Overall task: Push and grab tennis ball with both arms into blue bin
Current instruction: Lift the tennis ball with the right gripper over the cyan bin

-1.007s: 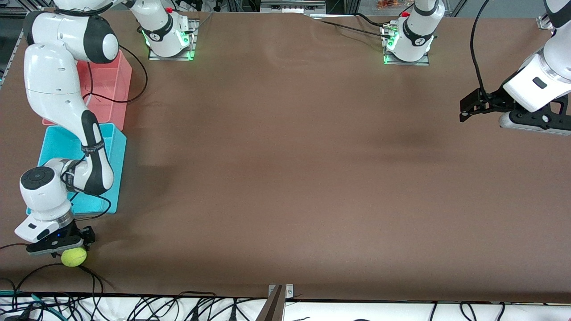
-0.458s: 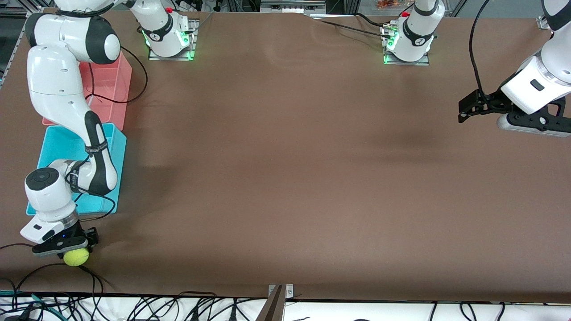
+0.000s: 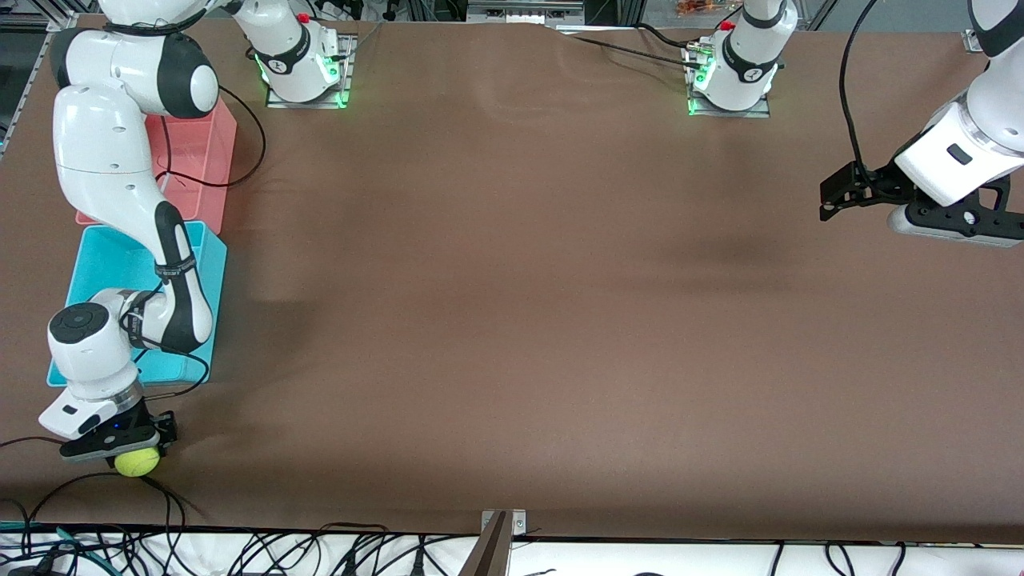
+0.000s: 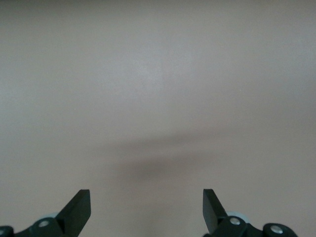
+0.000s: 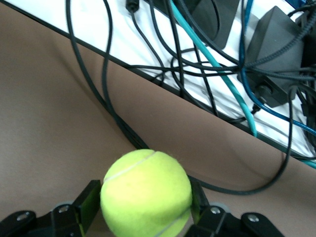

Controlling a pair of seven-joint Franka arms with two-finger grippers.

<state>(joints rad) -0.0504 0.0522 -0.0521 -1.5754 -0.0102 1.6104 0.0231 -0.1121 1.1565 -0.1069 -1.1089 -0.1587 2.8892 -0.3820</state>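
Note:
The tennis ball (image 3: pixel 138 464) is yellow-green and sits between the fingers of my right gripper (image 3: pixel 134 450), near the table's front edge at the right arm's end. In the right wrist view the fingers (image 5: pixel 88 201) are on either side of the tennis ball (image 5: pixel 146 190), and my right gripper (image 5: pixel 145 200) is still closing on it. The blue bin (image 3: pixel 104 260) lies just farther from the front camera, partly covered by the right arm. My left gripper (image 3: pixel 834 202) is open and empty above bare table at the left arm's end. The left wrist view shows my left gripper (image 4: pixel 146 203) with jaws wide apart.
A pink bin (image 3: pixel 196 152) stands beside the blue bin, farther from the front camera. Black cables (image 3: pixel 172 496) trail along the front edge by the ball, and several cables and a power brick (image 5: pixel 276 49) lie just off the table edge.
My right gripper has crept slightly, closing on the ball. My left gripper has stayed in place.

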